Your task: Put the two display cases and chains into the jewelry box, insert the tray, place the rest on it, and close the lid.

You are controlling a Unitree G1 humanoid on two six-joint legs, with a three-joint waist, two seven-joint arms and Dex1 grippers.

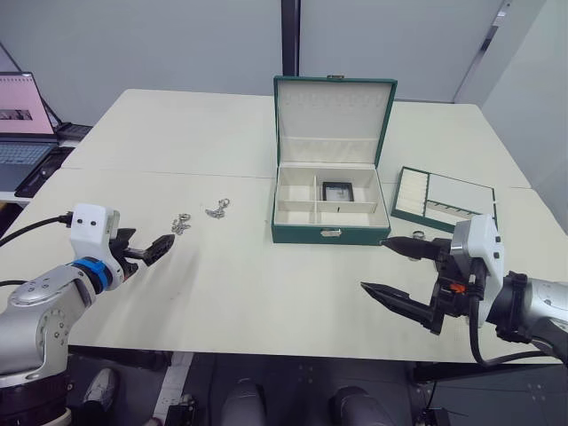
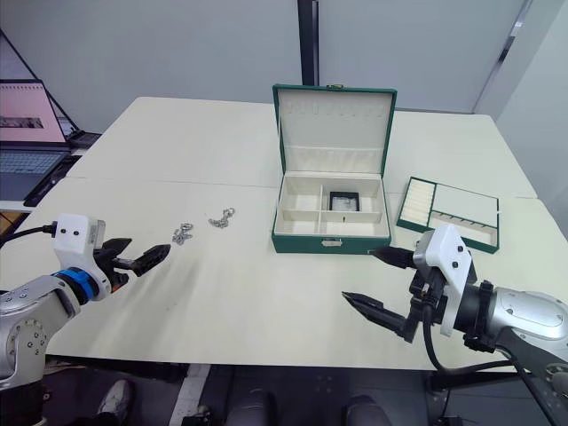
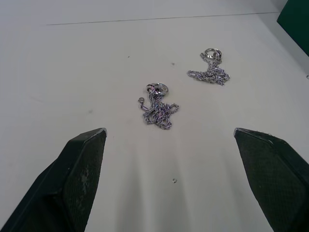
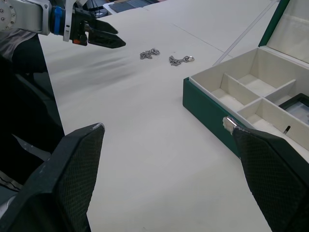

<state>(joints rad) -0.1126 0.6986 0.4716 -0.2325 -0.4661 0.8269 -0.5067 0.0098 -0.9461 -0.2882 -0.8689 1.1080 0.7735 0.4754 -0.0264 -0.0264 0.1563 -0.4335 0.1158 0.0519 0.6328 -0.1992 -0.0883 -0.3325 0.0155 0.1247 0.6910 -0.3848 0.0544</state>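
Lower frame: my left end effector (image 1: 151,250) and right end effector (image 1: 401,271) both gape, empty. Mid-left, two chains (image 1: 181,224) (image 1: 217,209) lie loose on the table (image 1: 266,284); they could slip a pinch. Centre: jewelry box (image 1: 330,232) open, one display case (image 1: 337,192) inside.

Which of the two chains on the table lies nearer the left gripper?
The chain farther from the jewelry box is nearer the left gripper; the other chain lies beyond it, toward the box.
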